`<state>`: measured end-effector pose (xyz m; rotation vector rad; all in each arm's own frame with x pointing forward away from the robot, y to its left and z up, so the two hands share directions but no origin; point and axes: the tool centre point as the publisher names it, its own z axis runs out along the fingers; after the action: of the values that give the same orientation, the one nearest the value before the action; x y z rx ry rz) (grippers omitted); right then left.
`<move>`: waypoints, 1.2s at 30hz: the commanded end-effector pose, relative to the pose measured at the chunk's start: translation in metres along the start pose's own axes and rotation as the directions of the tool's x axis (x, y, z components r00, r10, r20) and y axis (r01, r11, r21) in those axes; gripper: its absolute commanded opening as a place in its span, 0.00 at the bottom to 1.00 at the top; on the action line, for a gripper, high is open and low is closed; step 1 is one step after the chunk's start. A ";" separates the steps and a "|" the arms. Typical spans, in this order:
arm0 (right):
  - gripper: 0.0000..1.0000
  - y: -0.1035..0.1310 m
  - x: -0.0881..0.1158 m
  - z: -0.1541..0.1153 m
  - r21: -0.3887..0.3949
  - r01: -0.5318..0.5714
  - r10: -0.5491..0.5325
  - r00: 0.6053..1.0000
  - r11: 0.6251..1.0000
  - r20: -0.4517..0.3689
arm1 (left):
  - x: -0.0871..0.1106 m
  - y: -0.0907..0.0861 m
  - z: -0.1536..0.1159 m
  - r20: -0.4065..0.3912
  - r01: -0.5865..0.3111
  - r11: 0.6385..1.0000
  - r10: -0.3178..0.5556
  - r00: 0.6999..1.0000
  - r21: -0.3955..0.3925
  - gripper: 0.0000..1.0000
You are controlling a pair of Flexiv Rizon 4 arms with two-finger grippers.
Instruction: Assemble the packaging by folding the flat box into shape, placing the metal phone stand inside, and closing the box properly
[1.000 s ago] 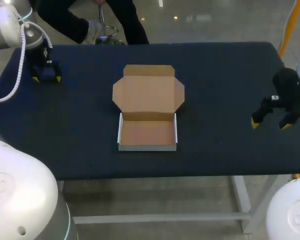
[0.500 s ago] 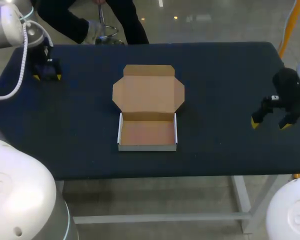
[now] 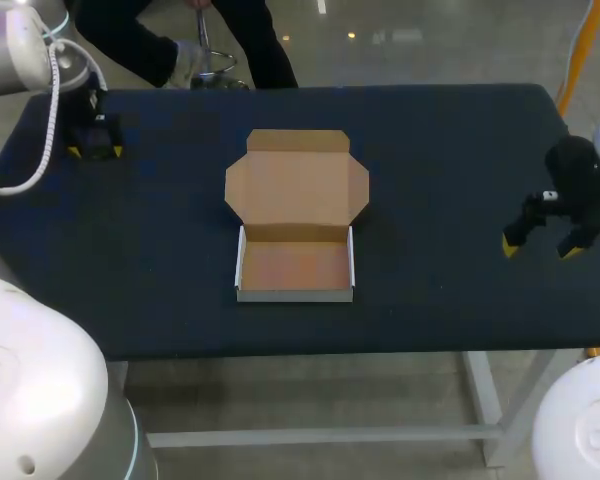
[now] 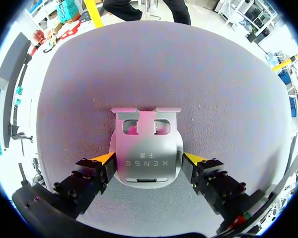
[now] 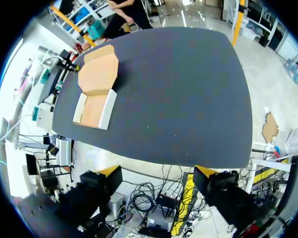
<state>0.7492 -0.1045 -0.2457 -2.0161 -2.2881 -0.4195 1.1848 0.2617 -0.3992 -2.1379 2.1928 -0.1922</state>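
Note:
The cardboard box sits mid-table, its tray folded up at the front and its lid lying flat behind. It also shows far off in the right wrist view. A silver metal phone stand lies flat on the cloth at the table's back left corner. My left gripper is down over it. In the left wrist view the left gripper is open, with a yellow tip close to each side of the stand's rounded base. My right gripper hangs open and empty at the table's right edge, also seen in its own view.
The dark blue table carries only the box and the stand. The left arm's white cable loops down beside its wrist.
The left gripper has shifted slightly toward the table's back edge and its fingers have narrowed a little around the stand. The right arm and the box have not moved.

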 end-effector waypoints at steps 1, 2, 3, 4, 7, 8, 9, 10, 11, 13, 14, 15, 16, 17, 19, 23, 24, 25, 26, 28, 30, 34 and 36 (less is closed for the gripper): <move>1.00 0.000 0.000 -0.002 0.005 0.000 0.000 1.000 1.000 0.000 | -0.002 -0.009 0.006 0.001 0.001 1.000 -0.001 1.000 -0.015 0.85; 1.00 0.000 0.000 -0.002 0.005 0.000 0.000 1.000 1.000 0.000 | -0.002 -0.009 0.006 0.001 0.002 1.000 -0.002 1.000 -0.015 0.84; 1.00 0.000 0.000 -0.002 0.005 0.000 0.000 1.000 1.000 0.000 | -0.002 -0.010 0.005 0.001 0.002 1.000 -0.002 1.000 -0.014 0.82; 1.00 0.000 0.000 -0.002 0.005 0.000 0.000 1.000 1.000 0.000 | -0.002 -0.010 0.005 0.001 0.002 1.000 -0.002 1.000 -0.013 0.80; 1.00 0.000 0.000 -0.002 0.005 0.000 0.000 1.000 1.000 0.000 | -0.002 -0.011 0.005 0.003 0.001 1.000 -0.001 1.000 -0.010 0.78; 1.00 0.000 0.000 -0.002 0.005 0.000 0.000 1.000 1.000 0.000 | -0.003 -0.012 0.005 0.004 0.002 1.000 -0.002 1.000 -0.010 0.73; 1.00 0.000 0.000 -0.002 0.005 0.000 0.000 1.000 1.000 0.000 | -0.003 -0.012 0.005 0.006 0.002 1.000 -0.002 1.000 -0.009 0.72; 1.00 0.000 0.000 -0.002 0.005 0.000 0.000 1.000 1.000 0.000 | -0.003 -0.012 0.005 0.010 0.002 1.000 -0.002 1.000 -0.008 0.71; 1.00 0.000 0.000 -0.002 0.005 0.000 0.000 1.000 1.000 0.000 | -0.003 -0.013 0.005 0.015 0.003 1.000 -0.003 1.000 -0.006 0.70; 1.00 0.000 0.000 -0.002 0.005 0.000 0.000 1.000 1.000 0.000 | -0.003 -0.013 0.005 0.020 0.003 1.000 -0.003 1.000 -0.004 0.66; 1.00 0.000 0.000 -0.002 0.005 0.000 0.000 1.000 1.000 0.000 | -0.003 -0.014 0.005 0.022 0.003 1.000 -0.003 1.000 -0.004 0.57; 1.00 0.000 0.000 -0.002 0.005 0.000 0.000 1.000 1.000 0.000 | -0.003 -0.014 0.005 0.028 0.006 1.000 -0.006 1.000 -0.002 0.47; 1.00 0.000 0.000 -0.002 0.005 0.000 0.000 1.000 1.000 0.000 | -0.003 -0.014 0.005 0.029 0.006 1.000 -0.006 1.000 -0.001 0.38; 1.00 0.000 0.000 -0.002 0.005 0.000 0.000 1.000 1.000 0.000 | -0.003 -0.014 0.005 0.031 0.007 1.000 -0.007 0.999 0.000 0.23; 1.00 0.000 0.000 -0.002 0.005 0.000 0.000 1.000 1.000 0.000 | -0.003 -0.014 0.004 0.034 0.009 1.000 -0.009 0.999 0.005 0.00; 1.00 0.000 0.000 -0.002 0.005 0.000 0.000 1.000 1.000 0.000 | -0.003 -0.011 0.002 0.033 0.010 1.000 -0.010 0.999 0.015 0.00; 1.00 0.000 0.000 -0.002 0.005 0.000 0.000 1.000 1.000 0.000 | -0.003 -0.010 0.001 0.034 0.010 1.000 -0.011 0.999 0.021 0.00; 1.00 0.000 0.000 -0.002 0.005 0.000 0.000 1.000 1.000 0.000 | -0.003 -0.010 0.000 0.033 0.011 1.000 -0.012 0.999 0.025 0.00; 1.00 0.000 0.000 -0.002 0.005 0.000 0.000 1.000 1.000 0.000 | -0.003 -0.009 -0.001 0.031 0.012 1.000 -0.012 0.999 0.028 0.00; 1.00 0.000 0.000 -0.002 0.005 0.000 0.000 1.000 1.000 0.000 | -0.004 -0.008 -0.004 0.031 0.015 0.999 -0.016 0.999 0.035 0.00; 1.00 0.000 0.000 -0.002 0.005 0.000 0.000 1.000 1.000 0.000 | -0.004 -0.007 -0.007 0.030 0.017 0.999 -0.019 0.999 0.041 0.00; 1.00 0.000 0.000 -0.002 0.005 0.000 0.000 1.000 1.000 0.000 | -0.005 -0.003 -0.016 0.030 0.021 0.998 -0.022 0.999 0.051 0.00; 1.00 0.000 0.000 -0.002 0.005 0.000 0.000 1.000 1.000 0.000 | -0.004 0.000 -0.020 0.027 0.020 0.998 -0.022 0.999 0.055 0.00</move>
<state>0.7492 -0.1044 -0.2457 -2.0161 -2.2881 -0.4197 1.1967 0.2688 -0.3904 -2.1342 2.1401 -0.2092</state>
